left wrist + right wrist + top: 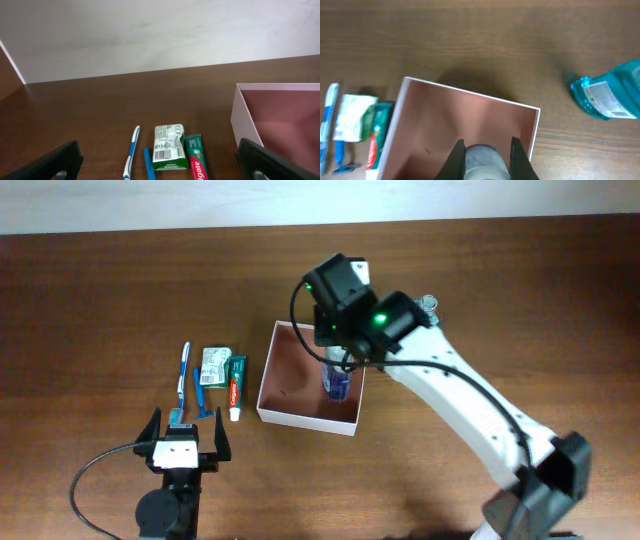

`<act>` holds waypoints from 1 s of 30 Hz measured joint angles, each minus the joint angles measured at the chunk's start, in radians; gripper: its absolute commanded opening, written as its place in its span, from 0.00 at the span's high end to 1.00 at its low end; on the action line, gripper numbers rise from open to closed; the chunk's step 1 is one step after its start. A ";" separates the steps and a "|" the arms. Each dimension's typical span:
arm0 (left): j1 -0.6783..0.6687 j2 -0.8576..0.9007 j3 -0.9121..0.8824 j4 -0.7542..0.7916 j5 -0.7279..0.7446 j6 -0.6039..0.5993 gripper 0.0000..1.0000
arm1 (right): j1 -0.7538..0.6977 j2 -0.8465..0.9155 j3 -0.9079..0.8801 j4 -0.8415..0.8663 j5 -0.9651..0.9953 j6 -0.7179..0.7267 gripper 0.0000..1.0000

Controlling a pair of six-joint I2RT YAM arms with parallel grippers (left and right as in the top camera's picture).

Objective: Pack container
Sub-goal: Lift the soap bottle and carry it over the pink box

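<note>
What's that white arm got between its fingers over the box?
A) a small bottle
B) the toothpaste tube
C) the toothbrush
A: the right gripper has its fingers on either side of a small bottle held over the container, while the toothpaste and toothbrush lie outside it.

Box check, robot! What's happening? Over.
Left gripper open, empty. Right gripper shut on a bottle, over the box. Nothing else in the box. Over.
</note>
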 measured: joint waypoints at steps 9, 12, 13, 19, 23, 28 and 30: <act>0.000 0.000 0.000 0.000 0.000 0.000 0.01 | 0.000 0.071 0.000 0.038 0.053 0.045 0.95; 0.000 0.000 0.000 0.000 0.000 0.000 0.01 | 0.000 0.071 0.000 0.039 0.087 0.047 0.95; 0.000 0.000 0.000 0.000 0.000 0.000 0.01 | 0.000 0.071 0.000 0.039 0.100 0.045 0.95; 0.000 0.000 0.000 0.000 0.000 0.000 0.01 | 0.000 0.071 0.000 0.038 0.160 0.020 0.95; 0.000 0.000 0.000 0.000 0.000 0.000 0.01 | 0.000 0.071 0.000 0.038 0.204 0.016 0.95; 0.000 0.000 0.000 0.000 0.000 0.000 0.01 | 0.000 0.071 0.000 0.043 0.241 0.016 0.95; 0.000 0.000 0.000 0.000 0.000 0.000 0.01 | 0.000 0.072 0.000 0.055 0.251 0.014 0.95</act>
